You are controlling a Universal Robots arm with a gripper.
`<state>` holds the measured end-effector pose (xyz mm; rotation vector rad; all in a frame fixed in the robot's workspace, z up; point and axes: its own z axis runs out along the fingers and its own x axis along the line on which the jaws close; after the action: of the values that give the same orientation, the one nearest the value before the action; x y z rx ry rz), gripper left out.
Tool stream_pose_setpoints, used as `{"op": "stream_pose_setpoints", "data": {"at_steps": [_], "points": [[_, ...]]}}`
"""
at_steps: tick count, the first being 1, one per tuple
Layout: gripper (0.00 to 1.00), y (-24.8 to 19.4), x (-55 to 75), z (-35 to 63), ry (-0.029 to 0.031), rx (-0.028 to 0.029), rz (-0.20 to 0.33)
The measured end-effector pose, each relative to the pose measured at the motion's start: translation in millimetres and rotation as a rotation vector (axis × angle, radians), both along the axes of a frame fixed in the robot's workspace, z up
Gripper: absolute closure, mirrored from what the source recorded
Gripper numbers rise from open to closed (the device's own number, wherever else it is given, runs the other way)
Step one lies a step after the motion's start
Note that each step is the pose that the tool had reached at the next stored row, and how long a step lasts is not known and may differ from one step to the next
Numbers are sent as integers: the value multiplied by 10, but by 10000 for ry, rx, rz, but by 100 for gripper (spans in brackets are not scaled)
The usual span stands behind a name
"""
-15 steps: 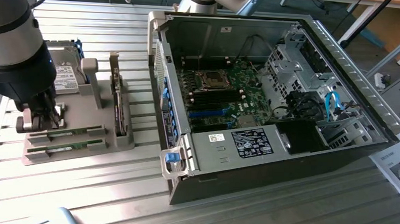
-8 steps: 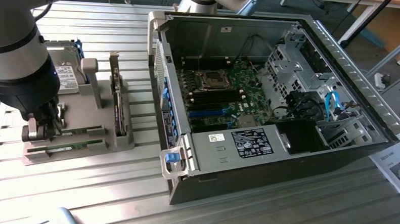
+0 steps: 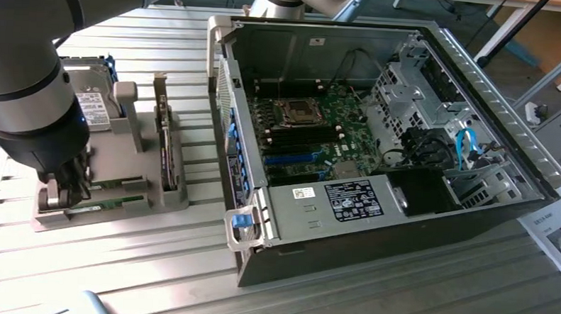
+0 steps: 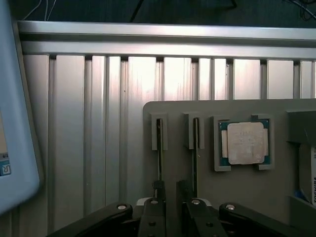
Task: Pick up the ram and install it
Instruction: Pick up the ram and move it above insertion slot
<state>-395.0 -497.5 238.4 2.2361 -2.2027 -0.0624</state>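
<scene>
Pincer (image 4: 170, 190) down at grey tray (image 4: 173, 111), right nr ram (image 4: 159, 148); can't tell if gripping.

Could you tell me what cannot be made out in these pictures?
Wrist view: the gripper covers the near ends of both ram sticks.
Exterior view: the arm hides part of the grey holder and the hard drive.
Exterior view: the motherboard's memory slots are too small to judge.

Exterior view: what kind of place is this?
Probably a robot lab or workshop bench: a big dark grey robot arm, an open black computer case with its green motherboard, and a grey plastic parts holder on a ribbed aluminium table.
</scene>
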Motion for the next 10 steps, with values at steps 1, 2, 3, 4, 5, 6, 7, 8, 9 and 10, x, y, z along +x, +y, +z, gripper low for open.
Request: {"op": "stream_pose_setpoints", "data": {"at_steps": [1, 2, 3, 4, 5, 6, 7, 8, 9, 10], "points": [[76, 0, 0, 0, 2, -1, -1], [76, 0, 0, 0, 2, -2, -1], [76, -1, 1, -1, 1, -1, 0], [76, 0, 1, -1, 0, 0, 0], [76, -1, 1, -1, 1, 0, 0], [76, 0, 3, -3, -2, 2, 0], [76, -1, 11, -3, -2, 2, 2], [76, -2, 21, -2, 0, 0, 1], [76, -2, 33, -1, 0, 0, 0], [76, -4, 55, -2, 1, 0, 0]]}}
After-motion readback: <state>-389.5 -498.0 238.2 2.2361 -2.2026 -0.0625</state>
